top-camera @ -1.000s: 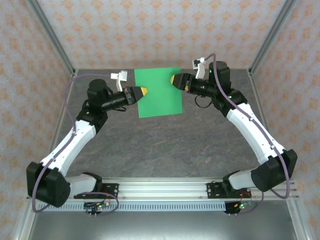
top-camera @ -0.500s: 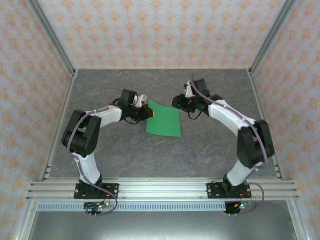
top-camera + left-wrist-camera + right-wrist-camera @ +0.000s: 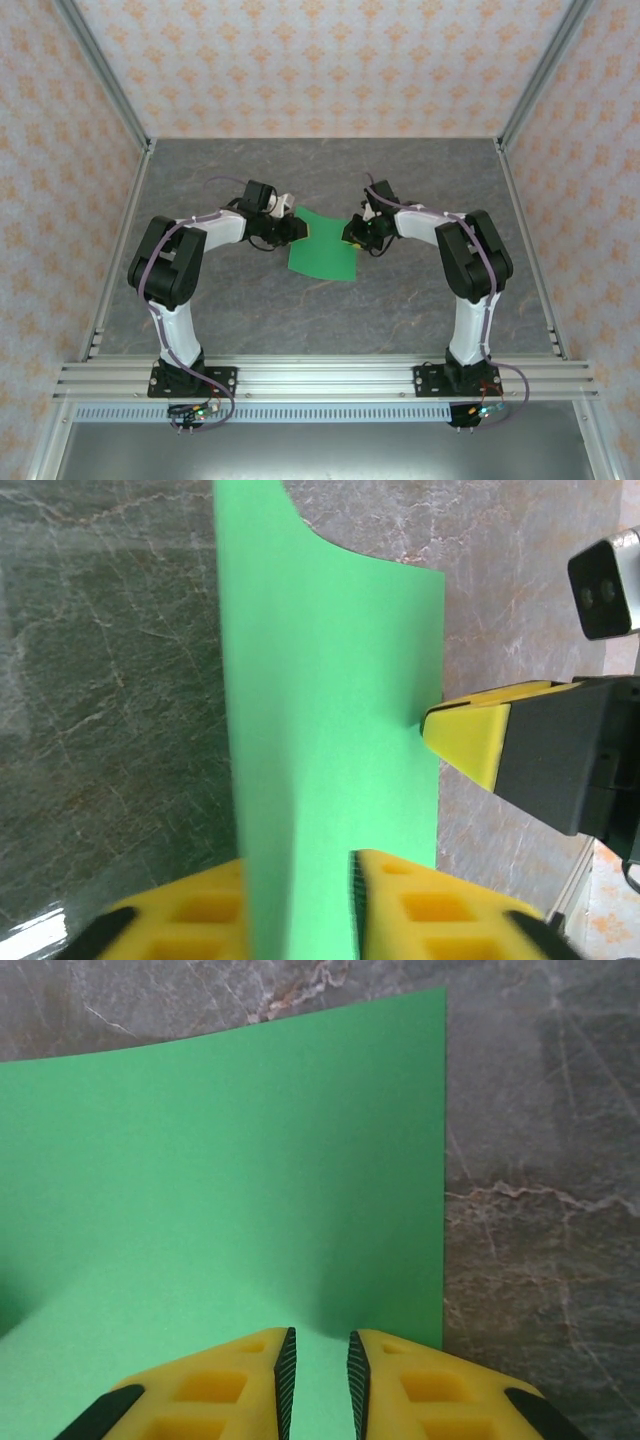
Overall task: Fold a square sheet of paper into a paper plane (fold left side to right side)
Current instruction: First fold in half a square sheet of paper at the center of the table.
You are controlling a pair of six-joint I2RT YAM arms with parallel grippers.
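The square sheet of paper (image 3: 322, 250) is bright green and lies mid-table between both grippers, bowed rather than flat. My left gripper (image 3: 303, 228) is at its left edge. In the left wrist view the paper (image 3: 330, 680) runs up between the parted yellow jaws of the left gripper (image 3: 298, 865), loose, with a gap at the right pad. My right gripper (image 3: 350, 232) is at the paper's right edge; its yellow tip (image 3: 440, 725) touches that edge. In the right wrist view its jaws (image 3: 320, 1338) stand narrowly apart over the paper (image 3: 220, 1160), green showing through the gap.
The dark marbled tabletop (image 3: 420, 300) surrounds the paper. Aluminium frame posts (image 3: 100, 90) and patterned walls bound the cell. A rail (image 3: 320, 375) carrying both arm bases runs along the near edge.
Both arms have pulled in and come down, bringing the paper from up in the air down to the table. The left jaws have parted from shut. The right jaws have narrowed.
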